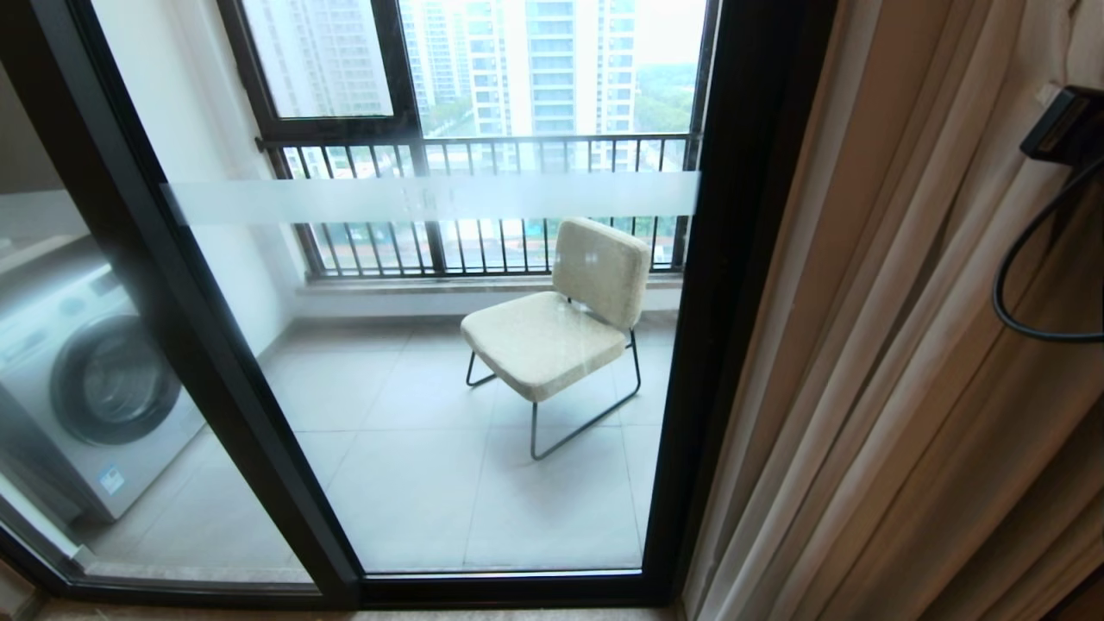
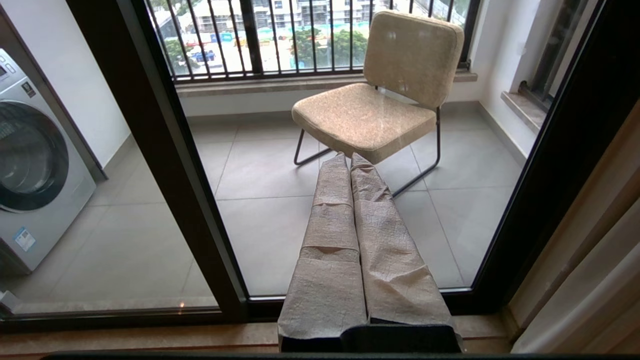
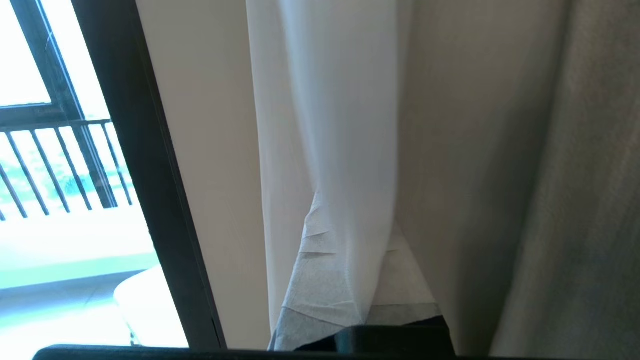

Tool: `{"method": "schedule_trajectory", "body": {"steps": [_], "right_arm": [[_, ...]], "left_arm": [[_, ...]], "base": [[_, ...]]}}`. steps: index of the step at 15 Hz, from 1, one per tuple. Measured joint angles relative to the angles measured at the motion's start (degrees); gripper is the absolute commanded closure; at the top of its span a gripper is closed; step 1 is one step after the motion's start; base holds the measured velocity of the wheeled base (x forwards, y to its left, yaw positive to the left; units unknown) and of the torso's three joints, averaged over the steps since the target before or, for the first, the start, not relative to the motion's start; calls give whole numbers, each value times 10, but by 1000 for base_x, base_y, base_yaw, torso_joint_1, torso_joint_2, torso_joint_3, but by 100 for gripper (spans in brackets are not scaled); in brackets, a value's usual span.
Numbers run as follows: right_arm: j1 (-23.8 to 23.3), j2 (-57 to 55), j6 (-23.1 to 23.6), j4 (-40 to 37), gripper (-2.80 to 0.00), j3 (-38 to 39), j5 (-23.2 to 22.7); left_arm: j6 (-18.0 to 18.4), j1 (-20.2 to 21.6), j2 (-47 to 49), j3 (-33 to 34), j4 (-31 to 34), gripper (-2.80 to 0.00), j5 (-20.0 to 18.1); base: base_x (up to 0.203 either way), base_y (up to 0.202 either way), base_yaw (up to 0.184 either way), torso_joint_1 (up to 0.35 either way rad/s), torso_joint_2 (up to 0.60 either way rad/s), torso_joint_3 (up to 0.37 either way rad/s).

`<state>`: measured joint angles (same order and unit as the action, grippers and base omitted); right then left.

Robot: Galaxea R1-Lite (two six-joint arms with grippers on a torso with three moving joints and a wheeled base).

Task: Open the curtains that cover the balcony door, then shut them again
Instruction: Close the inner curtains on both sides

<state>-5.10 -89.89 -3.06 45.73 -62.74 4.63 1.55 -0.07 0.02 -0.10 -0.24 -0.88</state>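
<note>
Balcony door (image 1: 733,285): frame black, glass crossed by a frosted white horizontal band. Curtains (image 1: 897,388): opaque layer beige to grey-green, pleated; sheer layer (image 3: 345,125) white. Chair (image 1: 552,332): cushions cream with a fine fleck, legs thin black. Washing machine (image 1: 82,388): body silver-grey, door ring dark, small blue-and-white label low on the front. Balcony floor tiles (image 1: 414,483): pale grey. Railing bars (image 1: 483,198): black. Left gripper (image 2: 350,160): fingers wrapped in beige-grey woven covering.

Head and left wrist views share the chair (image 1: 569,323); right wrist faces curtains (image 3: 345,150) close.
</note>
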Motion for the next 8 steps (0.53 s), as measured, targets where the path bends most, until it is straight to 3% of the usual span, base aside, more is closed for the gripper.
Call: {"method": "schedule_trajectory", "body": {"steps": [8], "right_arm": [[0,11,-1,0,0,12,0]], "left_arm": [[0,0,0,0,0,0,0]], "base": [[0,0,0,0,0,0]]}}
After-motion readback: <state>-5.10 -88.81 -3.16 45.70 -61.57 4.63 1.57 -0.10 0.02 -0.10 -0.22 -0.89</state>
